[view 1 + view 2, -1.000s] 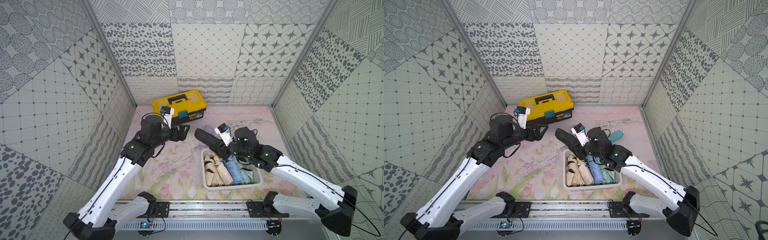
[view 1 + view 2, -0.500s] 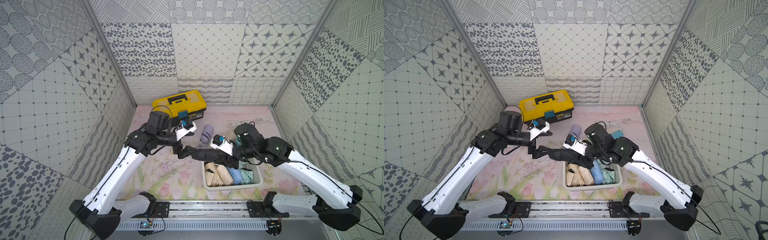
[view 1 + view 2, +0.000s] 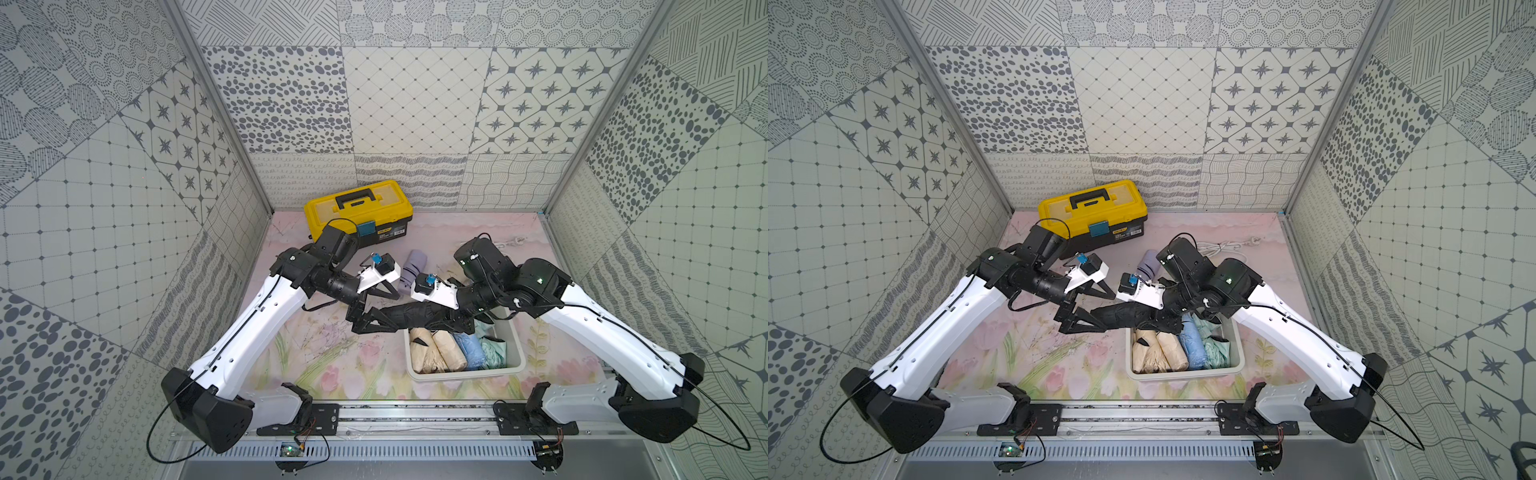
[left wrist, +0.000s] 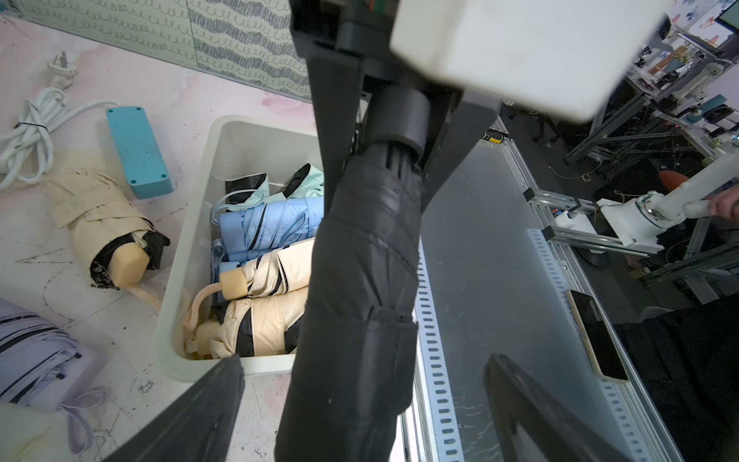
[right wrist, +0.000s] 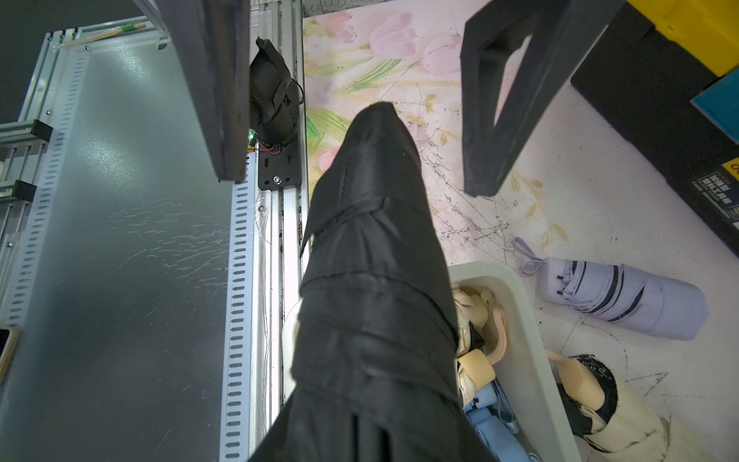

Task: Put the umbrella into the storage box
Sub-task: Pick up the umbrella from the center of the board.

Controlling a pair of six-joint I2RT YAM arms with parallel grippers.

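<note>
A yellow-and-black toolbox (image 3: pixel 359 212) sat closed at the back of the floral-printed table (image 3: pixel 332 357), black handle on top. A folded lavender umbrella (image 3: pixel 413 270) lay on the table in front of it, apart. A folded beige umbrella (image 4: pixel 102 224) lay just beside a teal power strip (image 4: pixel 138 152) and its bundled white cable (image 4: pixel 36 124). A phone (image 4: pixel 596 336) rested on the grey metal ledge.

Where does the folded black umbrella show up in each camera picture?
Top view: black umbrella at centre, level, by the white storage box's far left corner.
Top view: black umbrella just left of centre, same pose.
Left wrist: it fills the middle, top to bottom.
Right wrist: it fills the lower middle, tip upward.
Shared landmark: the white storage box, in all four.
</note>
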